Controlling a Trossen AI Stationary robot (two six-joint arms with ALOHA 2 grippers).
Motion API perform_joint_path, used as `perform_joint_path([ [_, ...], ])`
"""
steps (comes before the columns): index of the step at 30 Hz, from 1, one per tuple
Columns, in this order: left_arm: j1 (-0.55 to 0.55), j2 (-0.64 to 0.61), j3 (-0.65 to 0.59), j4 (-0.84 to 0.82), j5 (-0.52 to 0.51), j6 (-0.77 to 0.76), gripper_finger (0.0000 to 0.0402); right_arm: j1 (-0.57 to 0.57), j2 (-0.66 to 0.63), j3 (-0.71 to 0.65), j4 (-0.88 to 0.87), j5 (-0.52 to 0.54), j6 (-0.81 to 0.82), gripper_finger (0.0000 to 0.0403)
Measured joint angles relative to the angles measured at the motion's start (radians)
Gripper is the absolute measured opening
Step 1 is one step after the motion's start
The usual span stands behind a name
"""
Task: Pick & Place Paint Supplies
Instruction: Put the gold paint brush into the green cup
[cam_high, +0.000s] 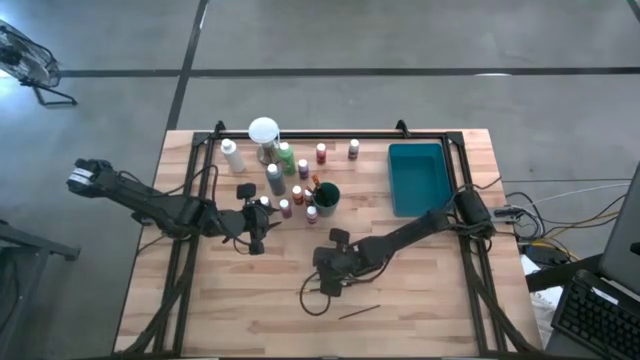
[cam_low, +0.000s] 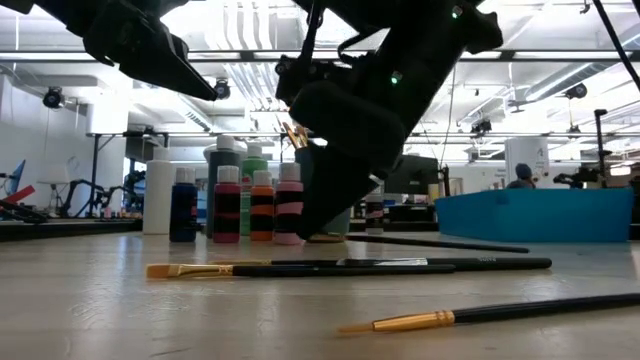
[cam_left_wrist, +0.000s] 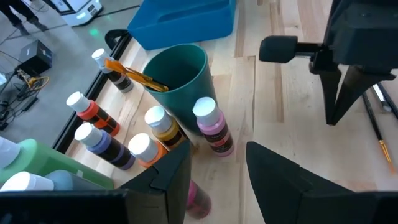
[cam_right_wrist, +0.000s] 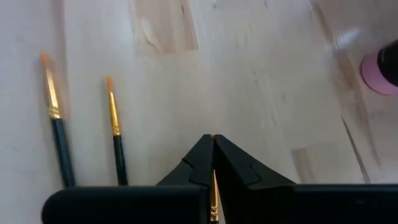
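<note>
Right gripper (cam_right_wrist: 212, 144), low over the worktop's (cam_high: 420, 300) middle, is pinched shut on a thin brush (cam_right_wrist: 214, 199), gold ferrule between its tips, likely the pick before carrying it to the teal cup (cam_left_wrist: 180, 81) that already holds brushes. Two more brushes (cam_right_wrist: 115, 124) lie just beside. Left gripper (cam_left_wrist: 217, 168) hovers half-open, empty, over the paint bottles (cam_left_wrist: 211, 124) clustered toward the far edge; no label legible.

A teal tray (cam_high: 417, 178) sits on the wooden table (cam_high: 250, 310) near a green cup (cam_high: 326, 199).
</note>
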Motion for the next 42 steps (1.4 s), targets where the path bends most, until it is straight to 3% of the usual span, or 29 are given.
perform_joint_path([
  [6, 0.0, 0.0, -0.002, -0.002, 0.0, -0.018, 0.016, 0.009, -0.041, -0.003, -0.001, 0.032, -0.009, 0.0008],
  [14, 0.0, 0.0, -0.002, 0.003, 0.0, -0.023, 0.016, -0.005, -0.229, -0.073, 0.02, 0.171, -0.039, 0.0008],
  [16, 0.0, 0.0, -0.002, 0.003, 0.0, -0.024, 0.016, -0.017, -0.291, -0.127, 0.099, 0.198, -0.053, 0.0008],
  [19, 0.0, 0.0, -0.002, 0.005, 0.0, -0.024, 0.016, -0.033, -0.39, -0.24, 0.382, 0.193, -0.119, 0.0008],
  [22, 0.0, 0.0, -0.002, 0.022, 0.0, -0.022, 0.016, -0.064, -0.483, -0.371, 0.677, 0.139, -0.192, 0.0008],
  [26, 0.0, 0.0, -0.002, 0.042, 0.0, -0.021, 0.016, -0.137, -0.566, -0.505, 0.921, 0.136, -0.244, 0.0008],
  [29, 0.0, 0.0, -0.002, 0.051, -0.001, -0.02, 0.016, -0.191, -0.593, -0.548, 1.103, 0.054, -0.282, 0.0008],
  [32, 0.001, 0.0, -0.002, 0.055, -0.002, -0.02, 0.016, -0.243, -0.591, -0.555, 1.164, -0.037, -0.303, 0.0008],
  [37, 0.003, 0.0, -0.002, 0.07, -0.005, -0.046, 0.016, -0.326, -0.569, -0.522, 1.201, -0.082, -0.368, 0.0008],
  [42, 0.003, 0.0, -0.002, 0.086, -0.006, -0.048, 0.016, -0.428, -0.485, -0.484, 1.284, -0.239, -0.343, 0.0008],
])
